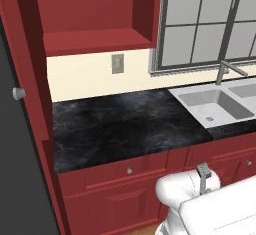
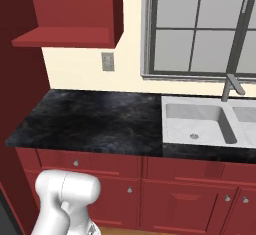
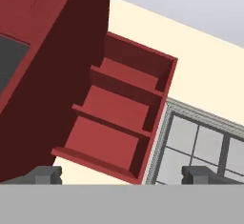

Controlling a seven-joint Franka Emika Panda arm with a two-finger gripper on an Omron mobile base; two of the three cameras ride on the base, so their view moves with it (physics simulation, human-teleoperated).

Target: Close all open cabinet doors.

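A black marbled surface (image 1: pixel 125 124) runs along a cream wall (image 1: pixel 85 74) bearing a grey outlet plate (image 1: pixel 117 63); a pale double sink (image 2: pixel 197 124) with a grey faucet (image 2: pixel 231 86) sits below a grey-framed window (image 2: pixel 200 29); red drawer fronts (image 2: pixel 90 164) line the base; open red shelving (image 3: pixel 119 118) hangs above.

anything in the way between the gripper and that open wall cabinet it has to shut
Nothing visible. In the hand view the open gripper points up at the wall cabinet, whose shelves are bare, with only free air between. Which red panel is the swung-out door cannot be told.
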